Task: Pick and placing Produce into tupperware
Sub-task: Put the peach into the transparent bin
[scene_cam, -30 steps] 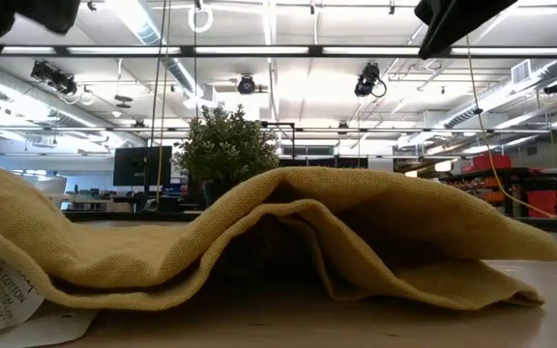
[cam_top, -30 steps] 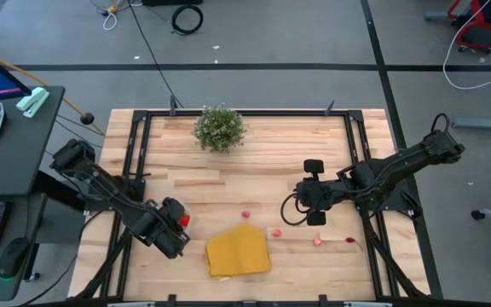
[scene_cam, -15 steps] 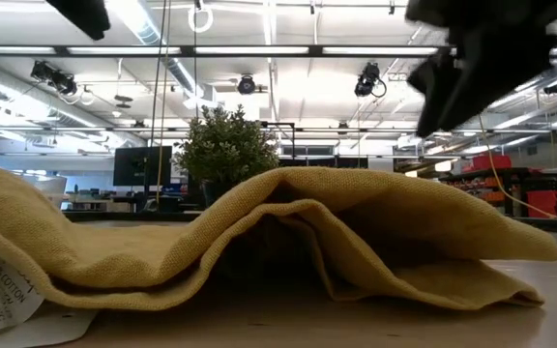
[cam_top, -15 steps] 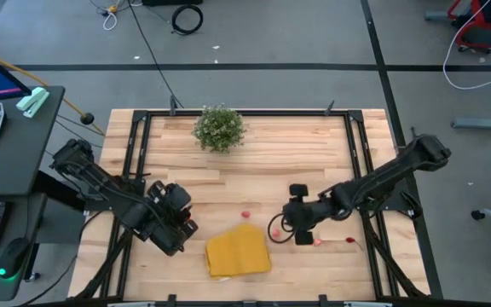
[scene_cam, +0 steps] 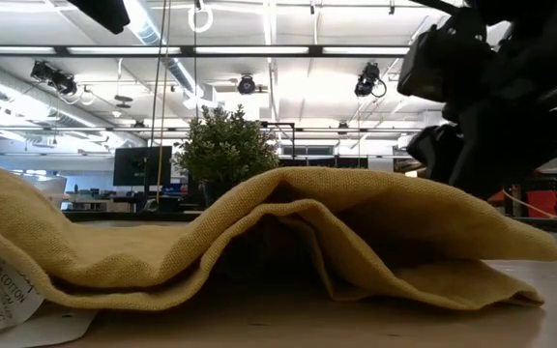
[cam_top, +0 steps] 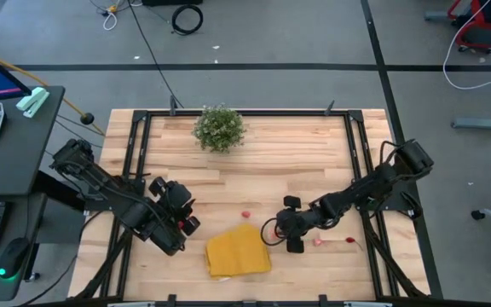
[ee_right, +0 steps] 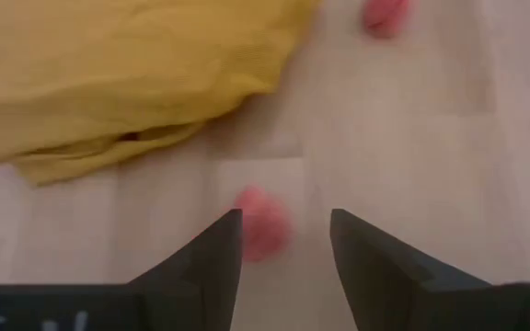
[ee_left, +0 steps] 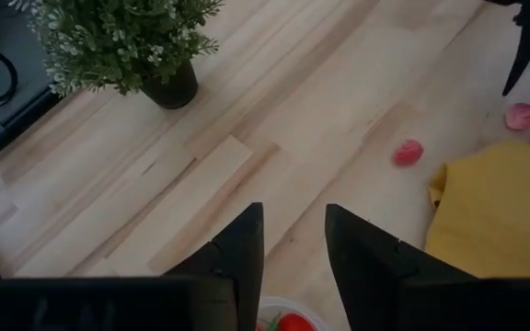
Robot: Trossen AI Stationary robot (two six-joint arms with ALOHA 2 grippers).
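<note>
Two dark fingers of the right gripper (ee_right: 283, 241) stand open and empty over a small pink toy fruit (ee_right: 262, 221) beside the folded yellow cloth (ee_right: 118, 64) — poised, I judge, to straddle it — while the left gripper (ee_left: 293, 244), part-open, holds nothing.

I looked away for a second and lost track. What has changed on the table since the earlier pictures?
The right gripper has swung in toward the yellow cloth and come down, open, over a pink piece of produce beside it. The left gripper turned, also open, hiding the container beneath it. Nothing was taken hold of or let go. Cloth, potted plant and the other produce stayed put.
</note>
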